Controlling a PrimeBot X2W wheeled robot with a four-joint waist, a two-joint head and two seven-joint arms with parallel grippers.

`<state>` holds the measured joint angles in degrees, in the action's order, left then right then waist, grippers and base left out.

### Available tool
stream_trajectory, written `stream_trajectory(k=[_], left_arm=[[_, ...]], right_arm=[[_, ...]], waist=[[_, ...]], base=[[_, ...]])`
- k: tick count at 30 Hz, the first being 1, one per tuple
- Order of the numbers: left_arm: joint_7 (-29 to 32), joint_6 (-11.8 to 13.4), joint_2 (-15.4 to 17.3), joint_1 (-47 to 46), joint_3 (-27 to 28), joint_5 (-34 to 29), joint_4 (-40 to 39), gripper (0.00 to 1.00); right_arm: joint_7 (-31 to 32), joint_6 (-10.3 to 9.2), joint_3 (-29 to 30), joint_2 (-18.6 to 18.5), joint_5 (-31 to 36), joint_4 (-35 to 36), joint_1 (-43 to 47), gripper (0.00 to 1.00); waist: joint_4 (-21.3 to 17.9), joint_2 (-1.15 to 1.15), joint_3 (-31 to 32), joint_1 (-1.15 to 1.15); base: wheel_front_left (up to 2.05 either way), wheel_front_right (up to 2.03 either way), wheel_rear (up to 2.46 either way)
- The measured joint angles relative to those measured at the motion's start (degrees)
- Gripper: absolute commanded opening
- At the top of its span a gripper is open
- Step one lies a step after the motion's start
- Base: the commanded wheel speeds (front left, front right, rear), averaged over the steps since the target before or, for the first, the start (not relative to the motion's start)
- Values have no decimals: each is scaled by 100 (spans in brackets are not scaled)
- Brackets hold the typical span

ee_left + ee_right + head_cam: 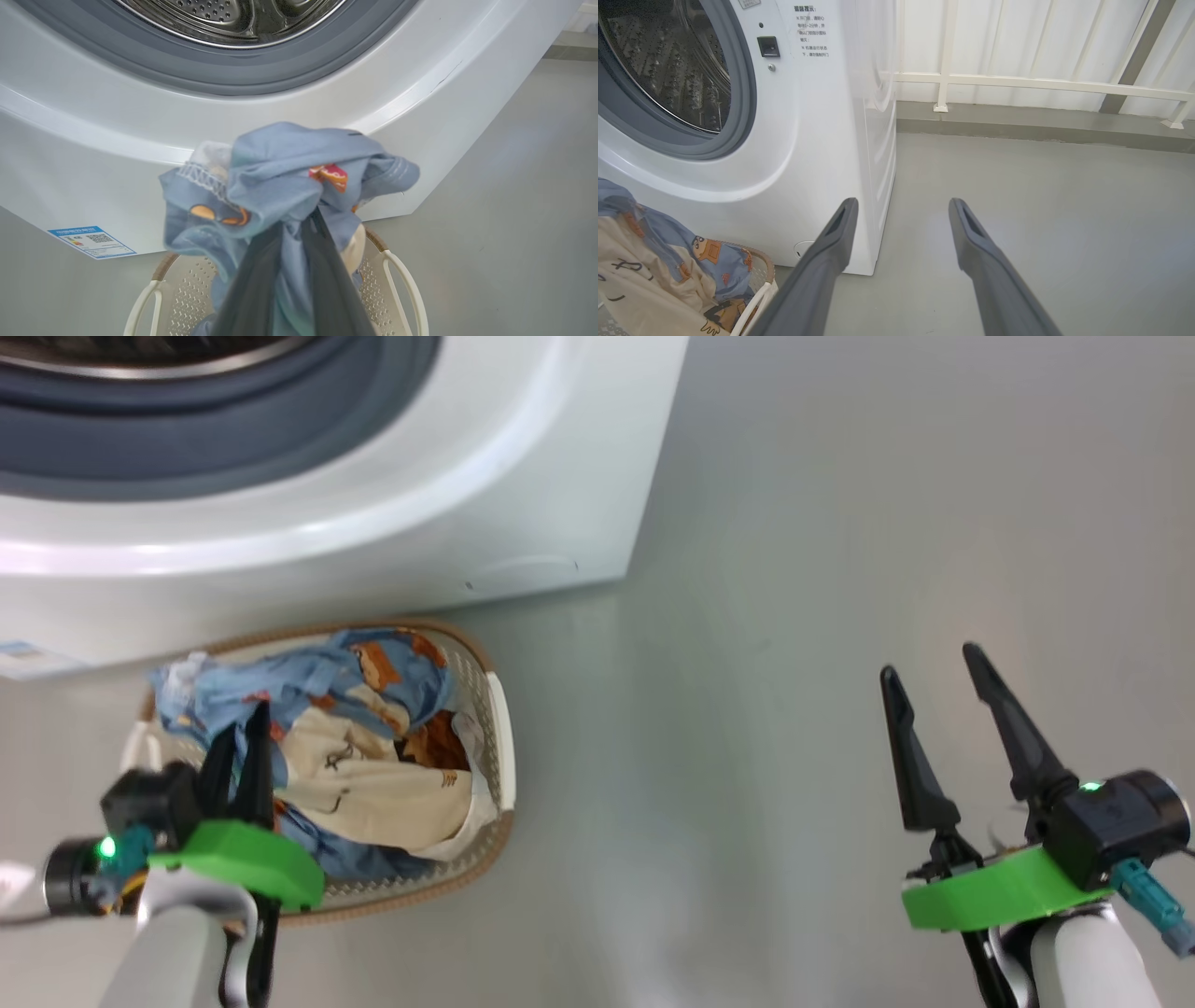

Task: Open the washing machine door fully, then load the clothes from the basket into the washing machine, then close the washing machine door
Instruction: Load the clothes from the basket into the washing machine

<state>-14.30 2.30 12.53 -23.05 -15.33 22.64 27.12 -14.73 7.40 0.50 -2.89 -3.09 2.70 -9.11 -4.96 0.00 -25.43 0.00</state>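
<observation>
The left gripper [245,733] is at lower left of the head view, over the basket [504,728], w/ its two dark fingers pressed nearly together. In the left wrist view the left gripper [299,228] is clamped on the clothes [280,177]: a bunch of light blue fabric w/ orange prints sits pinched between the fingers and bulges around their tips. It is above the basket [402,289] & in front of the lower front of the washing machine [93,163].

The rest of the clothes [355,747] lies in the basket, blue part toward the machine and cream part nearer the robot. The basket stands on the grey floor [840,523], just beside the front of the washing machine [373,523].

The right gripper [929,663] is at lower right, well apart from the basket, fingers spread wide, nothing between them. In the right wrist view the right gripper [903,205] points over bare floor, w/ the washing machine [822,140] on the left side & the clothes [644,261] in the basket [761,289] at the lower left corner.

The steel drum [233,18] is uncovered, w/ the grey-blue gasket [187,439] around its mouth. A blue sticker [91,241] is low on the machine front. A white railing [1041,84] runs behind.
</observation>
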Motion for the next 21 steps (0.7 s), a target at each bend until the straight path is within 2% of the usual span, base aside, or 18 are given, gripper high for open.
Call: stream_trajectory(k=[11, 21], left_arm=[[0, 74, 11, 1536, 343, -503, -1627, 0], [38, 254, 176, 2496, 357, -588, -2570, 0]], right_arm=[[8, 0, -22, 1, 0, -155, 698, 100], [172, 0, -11, 12, -2, -47, 1169, 100]], waist=[[226, 0, 1152, 0], [392, 0, 1993, 0]], base=[[0, 0, 0], [0, 0, 0]])
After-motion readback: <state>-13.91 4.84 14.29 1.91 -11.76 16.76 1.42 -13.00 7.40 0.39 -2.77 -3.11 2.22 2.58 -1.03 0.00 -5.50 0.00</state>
